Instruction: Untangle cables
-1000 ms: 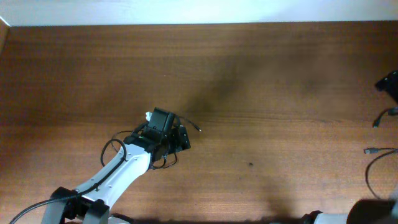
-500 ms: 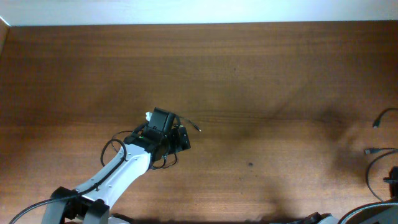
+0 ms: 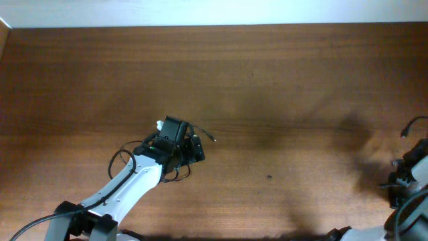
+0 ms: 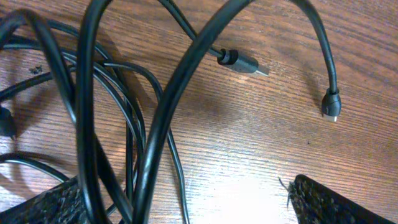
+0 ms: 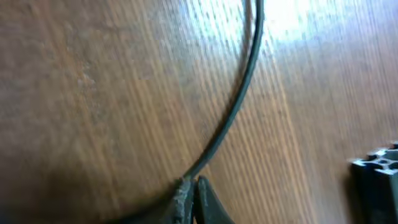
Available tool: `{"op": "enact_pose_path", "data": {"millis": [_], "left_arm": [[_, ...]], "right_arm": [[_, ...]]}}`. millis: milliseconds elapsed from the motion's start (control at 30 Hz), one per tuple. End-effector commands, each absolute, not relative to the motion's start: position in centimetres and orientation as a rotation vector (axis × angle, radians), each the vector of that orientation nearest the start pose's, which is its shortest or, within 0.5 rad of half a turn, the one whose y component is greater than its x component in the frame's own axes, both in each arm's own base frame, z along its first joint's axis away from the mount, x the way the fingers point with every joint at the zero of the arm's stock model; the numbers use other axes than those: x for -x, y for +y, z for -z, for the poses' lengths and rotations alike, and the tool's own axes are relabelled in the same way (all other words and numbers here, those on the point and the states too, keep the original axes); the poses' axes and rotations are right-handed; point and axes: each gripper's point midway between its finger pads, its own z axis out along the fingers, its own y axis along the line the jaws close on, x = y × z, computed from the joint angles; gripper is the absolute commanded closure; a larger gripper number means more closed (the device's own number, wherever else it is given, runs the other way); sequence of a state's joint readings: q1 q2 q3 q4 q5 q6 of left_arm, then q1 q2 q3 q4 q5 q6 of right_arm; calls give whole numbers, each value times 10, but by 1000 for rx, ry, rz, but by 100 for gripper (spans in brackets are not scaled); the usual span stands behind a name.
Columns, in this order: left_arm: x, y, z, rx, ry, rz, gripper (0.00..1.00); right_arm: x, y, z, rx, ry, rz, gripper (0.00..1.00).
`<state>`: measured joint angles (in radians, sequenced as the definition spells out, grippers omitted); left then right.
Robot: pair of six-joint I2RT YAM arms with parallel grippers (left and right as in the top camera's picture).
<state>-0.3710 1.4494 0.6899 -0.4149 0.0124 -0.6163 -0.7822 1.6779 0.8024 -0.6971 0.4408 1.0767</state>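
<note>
- Left arm (image 3: 134, 177): long link cased in glossy white, rounded in section. A black joint collar sits at its lower end, and a thick black cable runs off from there.
- Wrist housing (image 3: 172, 128): boxy, black, with a small white part at one corner.
- Left gripper (image 3: 194, 148): black body. Its fingers (image 4: 336, 202) are black and coarse-textured, with frayed fibres at one edge.
- Right arm (image 3: 418, 173): pale casing with black fittings, partly cut off by the frame edge.
- Right gripper (image 5: 190, 198): dark grey, thin, tapered tips; detail blurred.

Thin black cables (image 4: 165, 112) lie tangled, plug ends free; one cord (image 5: 239, 93) apart
</note>
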Motion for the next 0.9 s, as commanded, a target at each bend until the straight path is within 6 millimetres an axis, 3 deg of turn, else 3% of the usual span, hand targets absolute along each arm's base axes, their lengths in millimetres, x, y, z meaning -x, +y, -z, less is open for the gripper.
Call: {"op": "enact_pose_path", "data": {"millis": [0,67,133,200,267,367,433,467,500,567,600,733,767,800,867], "left_arm": [[-279,-112,-22,313,2773,283,1],[-279,-112,-22,313,2773,283,1],[-279,-112,-22,313,2773,283,1],[-279,-112,-22,313,2773,283,1],[-279,-112,-22,313,2773,283,1],[-279,-112,-22,313,2773,283,1],[-279,-112,-22,313,2773,283,1],[-279,-112,-22,313,2773,283,1],[-279,-112,-22,313,2773,283,1],[-279,-112,-22,313,2773,283,1],[-279,-112,-22,313,2773,283,1],[-279,-112,-22,313,2773,283,1],[-278,-121,-23,382,2777,362,1],[-279,-140,-29,543,2763,550,1],[-283,-146,-33,613,2739,614,1]], "right_arm": [[-147,-242,25,2349,-2115,-662,96],[-180,-238,43,2254,-2328,-457,96],[-232,-234,47,2117,-2646,-261,96],[-270,-210,44,1957,-2843,-204,96],[-285,-187,44,1804,-2938,-189,96],[-284,-167,26,1705,-2902,-175,96],[-283,-160,-21,1681,-2886,-139,96],[-283,-146,-49,1655,-2907,-60,96],[-283,-130,-71,1626,-2948,17,96],[-289,-68,-117,1463,-3082,372,96],[-289,-41,-130,1355,-3127,487,96],[-264,55,-130,877,-3144,551,96],[-260,71,-130,846,-3132,562,96],[-256,88,-130,791,-3130,571,96],[-250,110,-131,651,-3155,590,96]]}}
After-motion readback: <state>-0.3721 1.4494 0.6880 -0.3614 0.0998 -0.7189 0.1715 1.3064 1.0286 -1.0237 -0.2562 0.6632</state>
